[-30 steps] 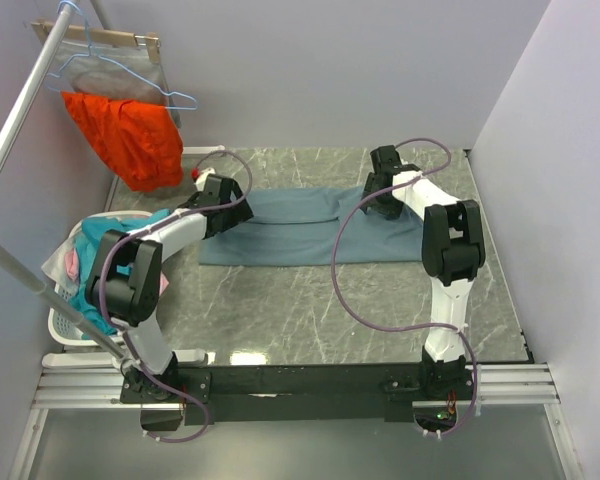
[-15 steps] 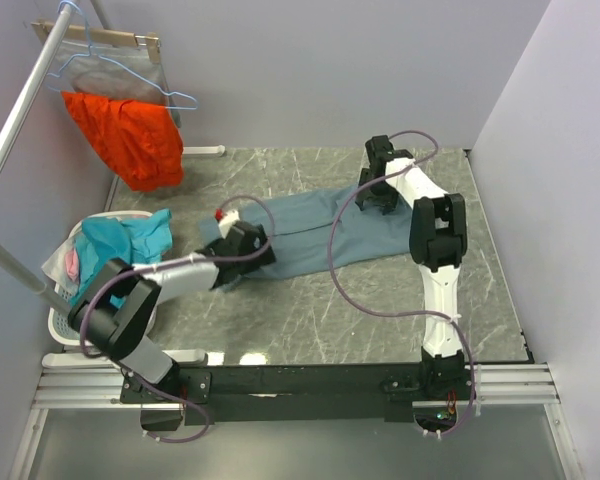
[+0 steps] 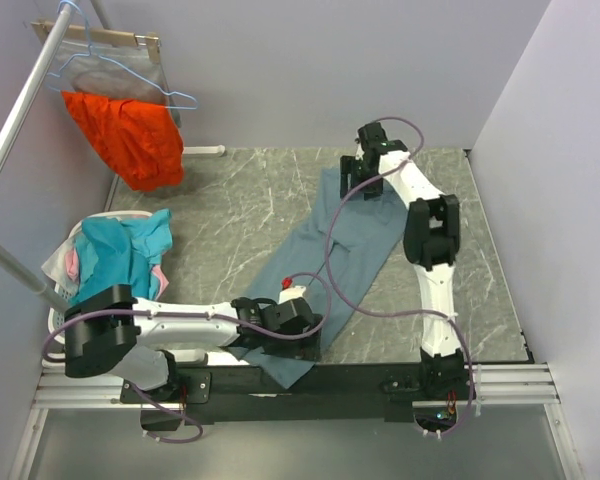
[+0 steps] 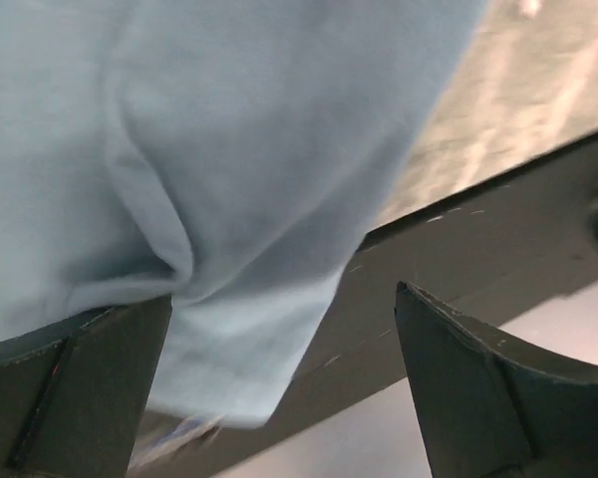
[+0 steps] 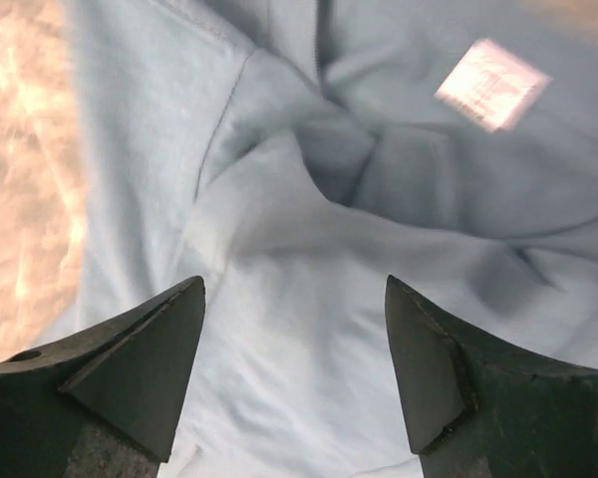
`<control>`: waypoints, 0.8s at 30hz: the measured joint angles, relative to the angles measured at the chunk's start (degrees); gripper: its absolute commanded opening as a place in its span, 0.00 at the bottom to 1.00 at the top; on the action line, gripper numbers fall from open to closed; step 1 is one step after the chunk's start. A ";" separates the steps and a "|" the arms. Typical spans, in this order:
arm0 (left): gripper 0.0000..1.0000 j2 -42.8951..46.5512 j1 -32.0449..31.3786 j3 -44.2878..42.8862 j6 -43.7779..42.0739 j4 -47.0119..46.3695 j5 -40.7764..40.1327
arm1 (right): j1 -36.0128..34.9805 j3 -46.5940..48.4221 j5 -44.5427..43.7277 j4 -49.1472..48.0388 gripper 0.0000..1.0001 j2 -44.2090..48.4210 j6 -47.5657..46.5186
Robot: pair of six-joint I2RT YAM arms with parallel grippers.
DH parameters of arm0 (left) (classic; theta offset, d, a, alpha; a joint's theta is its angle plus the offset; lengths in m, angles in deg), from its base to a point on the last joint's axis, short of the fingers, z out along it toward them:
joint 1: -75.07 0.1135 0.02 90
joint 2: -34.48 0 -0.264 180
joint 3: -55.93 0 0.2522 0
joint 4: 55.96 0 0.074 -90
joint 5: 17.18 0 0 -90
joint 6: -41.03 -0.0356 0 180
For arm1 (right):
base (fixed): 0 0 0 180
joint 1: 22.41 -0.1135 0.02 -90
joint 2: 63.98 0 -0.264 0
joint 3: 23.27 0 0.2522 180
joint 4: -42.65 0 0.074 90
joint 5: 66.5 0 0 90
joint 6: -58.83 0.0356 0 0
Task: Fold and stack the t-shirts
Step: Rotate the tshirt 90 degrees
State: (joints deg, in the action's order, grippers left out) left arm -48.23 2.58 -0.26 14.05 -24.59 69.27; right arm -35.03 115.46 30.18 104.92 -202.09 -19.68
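Observation:
The slate-blue trousers lie stretched in a long diagonal band from the table's far right to its near edge, where their end hangs over the black front rail. My left gripper (image 3: 302,322) sits low at that near end. Its jaws are wide apart (image 4: 284,294), with the trousers' hem (image 4: 229,149) draped against the left finger. My right gripper (image 3: 366,182) is over the far end with its jaws open (image 5: 294,284) above bunched cloth (image 5: 309,249). The small white label (image 5: 491,70) shows just beyond it.
A white laundry basket (image 3: 60,325) holding teal and pink clothes (image 3: 120,245) stands at the left edge. A bright orange garment (image 3: 130,135) hangs from a hanger on the rack at the back left. The black front rail (image 3: 400,378) runs along the near edge.
The left gripper swept from the left to the near edge, dragging the trousers' end with it. The right gripper moved farther back. The trousers turned from a sideways band to a diagonal one.

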 measured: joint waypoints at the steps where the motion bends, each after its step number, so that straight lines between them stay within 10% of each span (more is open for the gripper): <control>1: 0.99 0.37 -0.22 -1.57 -0.28 4.87 -0.59 | 0.22 -4.37 -0.07 -2.21 0.82 3.74 0.00; 6: 0.99 1.29 4.28 -15.15 -5.64 18.86 -7.39 | 2.56 -17.86 -2.45 -10.80 0.83 22.69 0.07; 12: 0.99 -0.59 22.49 -30.62 -18.36 12.90 -10.56 | 4.11 -30.05 -9.25 -18.16 0.84 41.86 2.78; 24: 0.99 -44.35 29.94 -71.76 -41.40 4.33 8.81 | 2.27 -62.34 -11.58 -18.38 0.86 56.15 12.22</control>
State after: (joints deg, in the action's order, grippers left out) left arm -92.58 32.53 -72.02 -27.34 -20.26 78.08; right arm -32.76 53.13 18.59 86.54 -145.93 -7.47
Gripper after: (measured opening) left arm 0.994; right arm 0.853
